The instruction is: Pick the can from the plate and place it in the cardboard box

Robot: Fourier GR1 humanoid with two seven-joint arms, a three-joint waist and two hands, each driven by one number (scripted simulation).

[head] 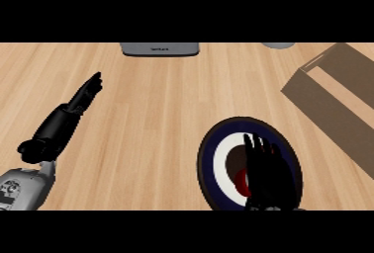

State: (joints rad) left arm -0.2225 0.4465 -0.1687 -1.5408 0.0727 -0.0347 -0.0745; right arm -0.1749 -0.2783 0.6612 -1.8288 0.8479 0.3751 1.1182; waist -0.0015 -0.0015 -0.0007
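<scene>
A round plate (211, 163) with a dark blue rim, a white ring and a dark centre lies on the wooden counter at the lower right. My right hand (266, 173) is over it with its fingers straight, pointing away from me, and covers most of the plate's middle. A small red patch of the can (242, 183) shows at the hand's left edge; the rest of it is hidden. The open cardboard box (332, 94) stands at the right, beyond the plate. My left hand (76, 106) rests open at the left, far from the plate, with nothing in it.
A grey appliance (159, 48) sits at the counter's far edge, and a small grey object (278, 45) shows at the top right. Bare wooden counter (161, 113) lies between the two hands.
</scene>
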